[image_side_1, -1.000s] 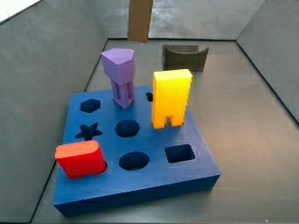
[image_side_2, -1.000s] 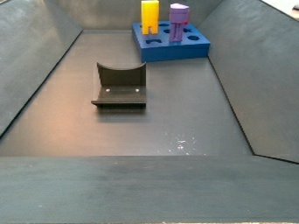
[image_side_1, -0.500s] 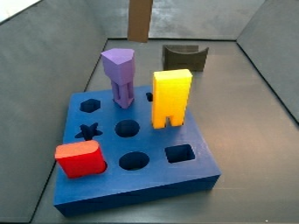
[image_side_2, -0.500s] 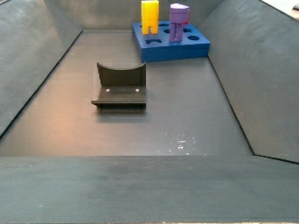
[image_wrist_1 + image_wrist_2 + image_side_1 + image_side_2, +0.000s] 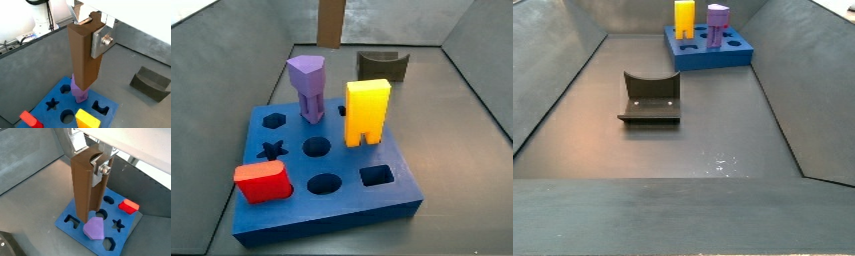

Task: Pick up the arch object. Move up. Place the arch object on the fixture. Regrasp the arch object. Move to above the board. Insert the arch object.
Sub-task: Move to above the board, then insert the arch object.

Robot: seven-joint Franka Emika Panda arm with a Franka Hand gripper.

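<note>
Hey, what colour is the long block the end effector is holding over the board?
Brown. The arch object, shut in the end effector, shows best in a wrist view.

We count one blue board (image 5: 325, 180) carrying three pieces: one purple post (image 5: 307, 88), one yellow block (image 5: 368, 111) and one red block (image 5: 262, 182). One brown arch object (image 5: 85, 60) hangs in the one gripper (image 5: 95, 33), and one fixture (image 5: 651, 98) stands on the floor.
</note>
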